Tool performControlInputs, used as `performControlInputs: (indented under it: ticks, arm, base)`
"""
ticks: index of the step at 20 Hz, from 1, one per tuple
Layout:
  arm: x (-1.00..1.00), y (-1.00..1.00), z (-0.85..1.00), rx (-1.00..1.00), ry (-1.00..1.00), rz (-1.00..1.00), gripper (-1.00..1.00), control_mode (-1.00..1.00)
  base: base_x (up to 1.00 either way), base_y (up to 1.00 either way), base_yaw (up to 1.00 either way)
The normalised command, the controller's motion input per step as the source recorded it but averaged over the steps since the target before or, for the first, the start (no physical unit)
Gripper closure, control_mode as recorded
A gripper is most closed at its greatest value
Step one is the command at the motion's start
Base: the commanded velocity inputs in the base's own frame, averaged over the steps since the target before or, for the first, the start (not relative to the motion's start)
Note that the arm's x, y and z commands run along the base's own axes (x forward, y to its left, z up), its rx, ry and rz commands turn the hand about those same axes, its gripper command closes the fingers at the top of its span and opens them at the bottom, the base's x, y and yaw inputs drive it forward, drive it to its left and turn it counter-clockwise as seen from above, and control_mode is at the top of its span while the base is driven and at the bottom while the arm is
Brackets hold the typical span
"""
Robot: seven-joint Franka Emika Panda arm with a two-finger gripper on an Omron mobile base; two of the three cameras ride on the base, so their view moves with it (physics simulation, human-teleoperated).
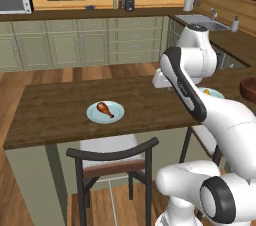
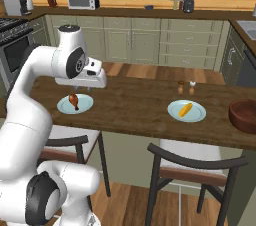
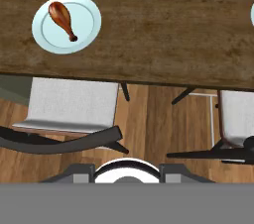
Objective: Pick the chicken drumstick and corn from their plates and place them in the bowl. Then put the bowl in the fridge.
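Curved-back chair [image 1: 112, 162] before woodgrain table [image 1: 60, 105].

chicken drumstick [image 2: 74, 101] on left plate [image 2: 86, 105], corn [image 2: 185, 109] on right plate [image 2: 197, 115], bowl [image 2: 244, 115] at table's [image 2: 135, 105] right end

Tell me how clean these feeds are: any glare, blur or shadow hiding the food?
Left base view: even light, slightly soft, chicken drumstick clear, the arm covers most of the corn's plate. Right base view: no glare, corn and bowl distinct. Hand view: sharp, faint shadow beside the drumstick.
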Motion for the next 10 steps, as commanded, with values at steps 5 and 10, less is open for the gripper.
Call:
performControlInputs:
  ticks: [5, 10]
  arm:
    - [-0.10, 0.38, -0.23, 0.08, 0.00, 0.02, -1.00, -1.00]
    - [0.28, 0.63, -0.39, 0.01, 0.00, 0.10, -1.00, -1.00]
  base:
    - [0.00, 0.00, 0.00]
    - [0.00, 0.00, 0.00]
